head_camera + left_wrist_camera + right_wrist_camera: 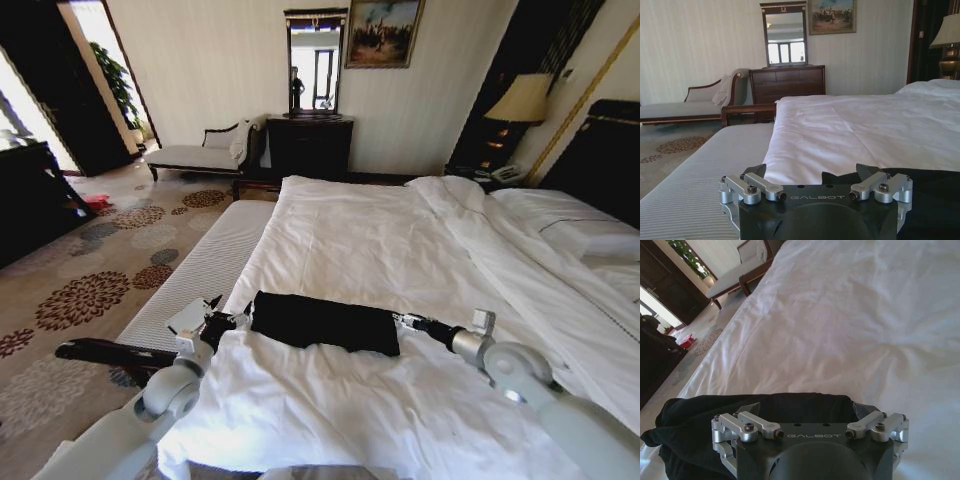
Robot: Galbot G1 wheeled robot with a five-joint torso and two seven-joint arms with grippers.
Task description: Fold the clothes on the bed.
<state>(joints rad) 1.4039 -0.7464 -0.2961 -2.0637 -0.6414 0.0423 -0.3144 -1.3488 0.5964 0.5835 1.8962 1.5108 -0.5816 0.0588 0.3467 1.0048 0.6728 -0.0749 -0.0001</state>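
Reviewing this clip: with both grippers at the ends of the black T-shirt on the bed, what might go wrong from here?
1. The T-shirt lies bunched in a narrow band near the foot edge of the bed, so a pull toward the robot could drag it off.
2. The left gripper and right gripper sit low on the wrinkled duvet, so either might pinch bedding along with the cloth.
3. Uneven pulling could twist the fold.

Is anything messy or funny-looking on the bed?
Nothing is spilled or broken. The black T-shirt lies as a rumpled strip on the bed, with the left gripper and right gripper at its ends.
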